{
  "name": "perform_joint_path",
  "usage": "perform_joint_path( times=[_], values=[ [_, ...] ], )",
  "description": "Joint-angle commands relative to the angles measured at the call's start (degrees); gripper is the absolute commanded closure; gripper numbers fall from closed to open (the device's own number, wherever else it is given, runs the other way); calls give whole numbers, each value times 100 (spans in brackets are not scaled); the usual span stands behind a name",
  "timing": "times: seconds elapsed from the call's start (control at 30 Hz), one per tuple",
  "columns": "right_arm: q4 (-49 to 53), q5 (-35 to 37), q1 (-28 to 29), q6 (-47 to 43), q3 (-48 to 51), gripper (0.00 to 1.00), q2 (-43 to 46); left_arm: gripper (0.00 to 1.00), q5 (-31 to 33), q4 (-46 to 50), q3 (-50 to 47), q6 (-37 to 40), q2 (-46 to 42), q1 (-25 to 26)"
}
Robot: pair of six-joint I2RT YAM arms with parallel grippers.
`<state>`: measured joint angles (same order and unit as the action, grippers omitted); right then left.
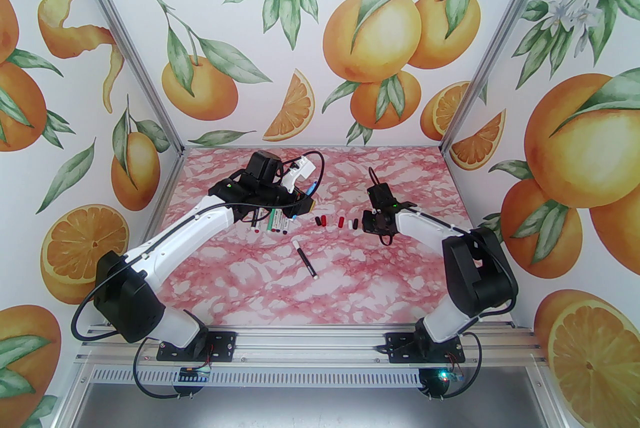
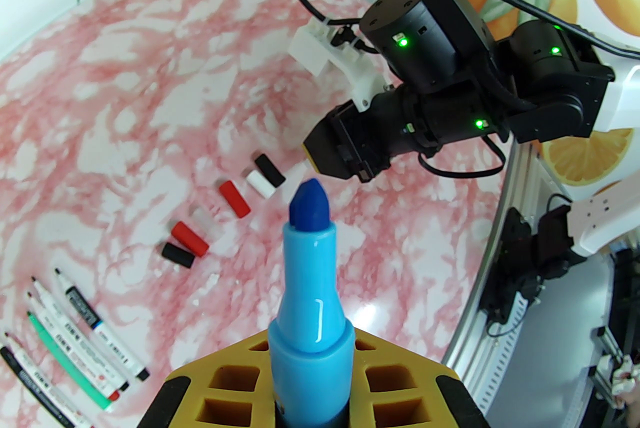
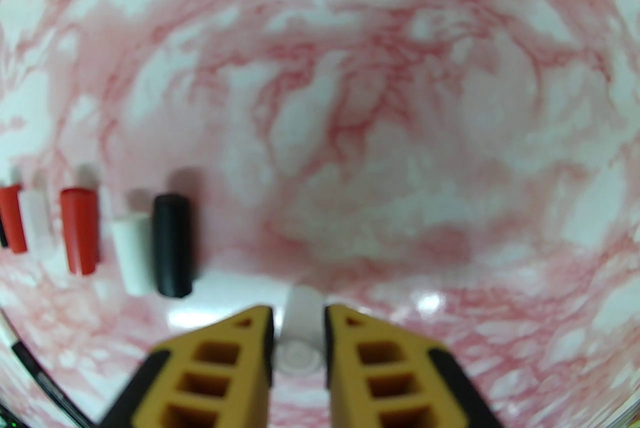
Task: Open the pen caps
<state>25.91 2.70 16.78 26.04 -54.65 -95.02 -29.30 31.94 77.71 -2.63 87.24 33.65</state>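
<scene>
Lone pen (image 1: 305, 259), black with a white end, lies flat on the table (image 1: 400, 276), nearest the arm bases and apart from the rest. Beyond it, loose caps (image 2: 234, 198) in black, red and white lie in a row. Left of the row, a cluster of pens (image 1: 272, 223) lies beneath the left arm, thin tips bare. Right gripper (image 3: 299, 318) sits low at the row's right end, fingers clamped on a pale cap (image 3: 301, 306); contact with the table cannot be told. Left gripper (image 2: 307, 366), above the cluster, grips a blue pen (image 2: 307, 266), its tip uncapped and pointing toward the right gripper.
</scene>
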Motion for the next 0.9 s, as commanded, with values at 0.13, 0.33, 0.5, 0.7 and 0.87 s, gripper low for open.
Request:
perform_joint_path(
  times=[0.13,0.33,0.5,0.7,0.87],
  values=[
    [420,62,-50,-72,-300,80,205,93,-233,-63,6,-9,-93,-38],
    [1462,-165,-49,-278,-953,80,214,92,-175,-26,21,43,-151,-34],
    [2086,-519,-60,-293,-1531,80,-66,92,-61,5,7,88,-305,-35],
    [2693,-973,-104,-375,-2299,80,-730,92,116,40,-8,140,-451,-36],
    [3231,-1051,-130,-569,-2860,81,-1229,91,67,57,24,127,-506,-21]
  ],
)
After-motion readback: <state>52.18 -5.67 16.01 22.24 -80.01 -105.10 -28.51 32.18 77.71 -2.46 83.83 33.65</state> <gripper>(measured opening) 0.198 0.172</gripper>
